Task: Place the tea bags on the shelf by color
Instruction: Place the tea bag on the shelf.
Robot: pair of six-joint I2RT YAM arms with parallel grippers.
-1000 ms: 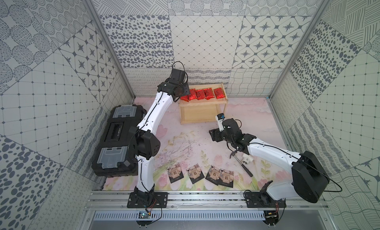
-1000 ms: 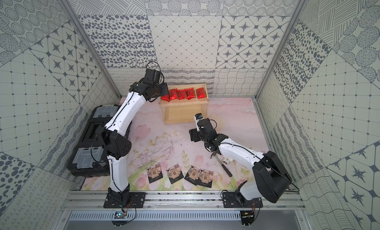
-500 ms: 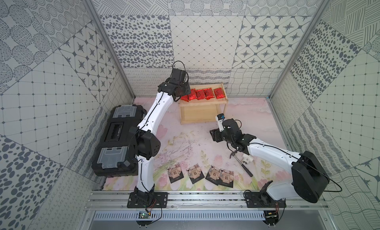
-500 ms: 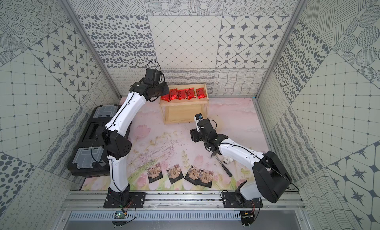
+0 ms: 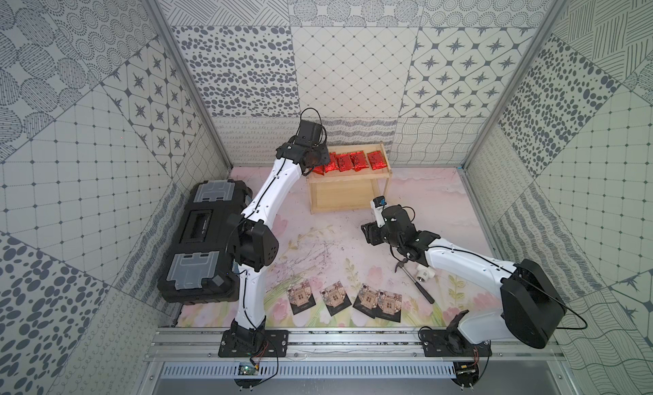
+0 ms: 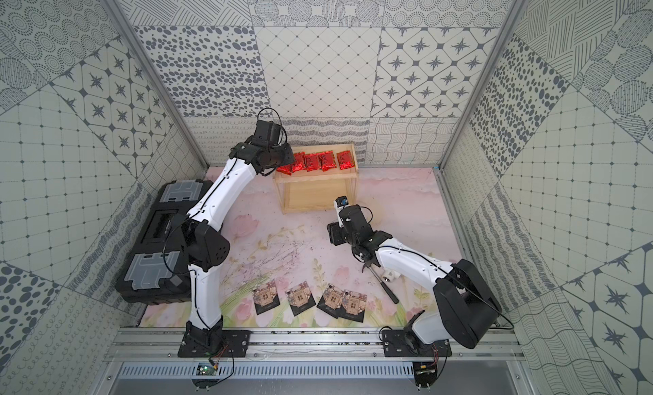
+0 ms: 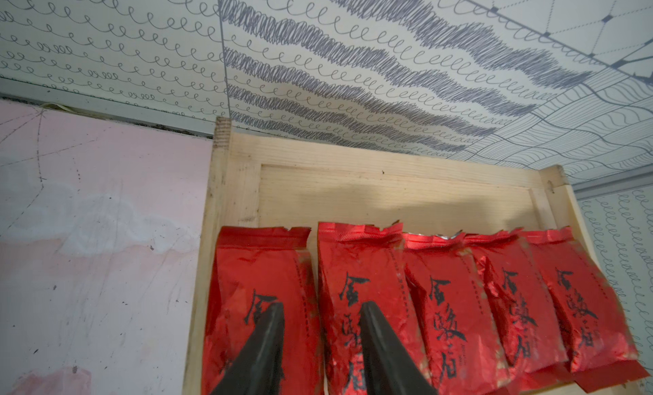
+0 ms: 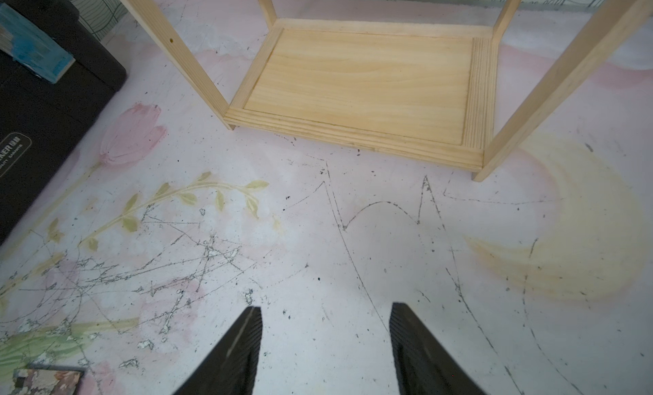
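Several red foil tea bags (image 7: 441, 290) lie side by side on the top tier of the pale wooden shelf (image 7: 388, 188), seen in both top views (image 5: 355, 161) (image 6: 319, 161). My left gripper (image 7: 321, 308) hovers open just above the two packets at the shelf's left end, one finger over each, gripping nothing. Several dark square tea bags (image 5: 335, 297) (image 6: 300, 297) lie in a row on the mat near the front edge. My right gripper (image 8: 325, 312) hangs open over bare mat in front of the shelf's empty lower tier (image 8: 360, 82), well behind the dark sachets.
A long black toolbox (image 5: 205, 241) lies along the left wall. A small hammer-like tool (image 5: 418, 290) and a white plastic fitting (image 5: 424, 274) lie on the mat under my right forearm. The shelf stands against the back wall.
The left wrist has edged slightly to the right over the shelf's left end. The right arm has barely moved.
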